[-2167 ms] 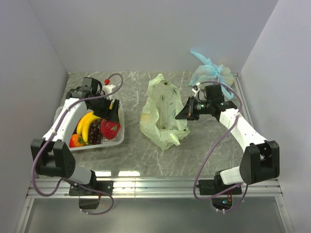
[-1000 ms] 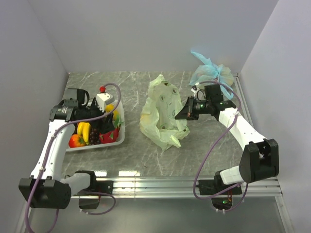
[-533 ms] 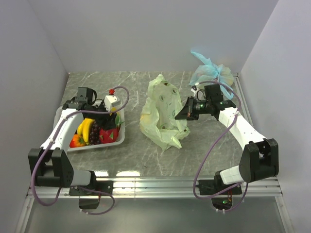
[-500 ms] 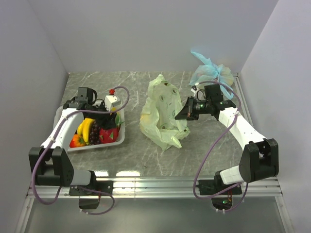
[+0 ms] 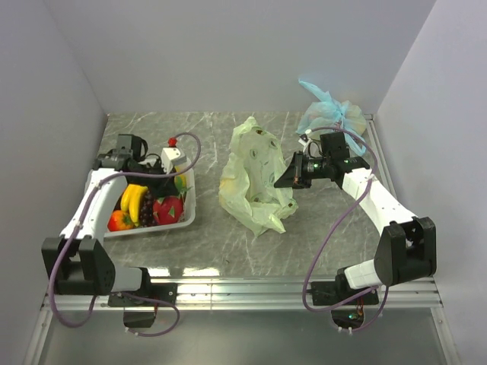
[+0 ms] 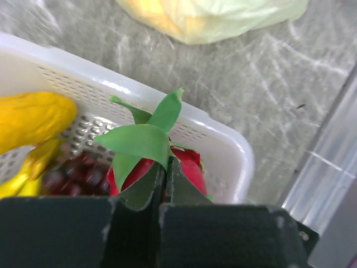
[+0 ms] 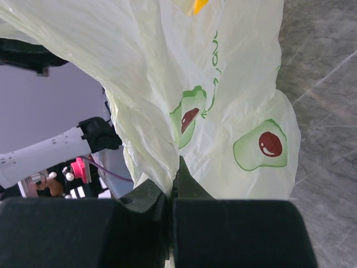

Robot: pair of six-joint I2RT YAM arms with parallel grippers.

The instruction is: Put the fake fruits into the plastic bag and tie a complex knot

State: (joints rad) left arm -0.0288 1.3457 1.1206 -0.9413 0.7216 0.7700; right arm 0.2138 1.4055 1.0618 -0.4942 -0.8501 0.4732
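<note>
Left gripper (image 6: 165, 167): we've got it clamped on a green leaf of the dragon fruit (image 6: 192, 167), in the white basket (image 6: 226, 142).
Right gripper (image 7: 172, 181): pinched shut on the plastic bag (image 7: 240, 84), right of the basket.

**Bag fold pinched tight**

The right gripper (image 7: 171, 192) has its jaws pressed together on a fold of the pale green plastic bag (image 7: 139, 72), printed with avocados (image 7: 262, 146). Grey marbled table (image 7: 326, 84) shows at right, a white robot arm (image 7: 39, 152) at left.

Marble table (image 5: 221, 245); white basket (image 5: 163, 226) left; plastic bag (image 5: 255, 179) centre; blue bag (image 5: 327, 114) right
</note>
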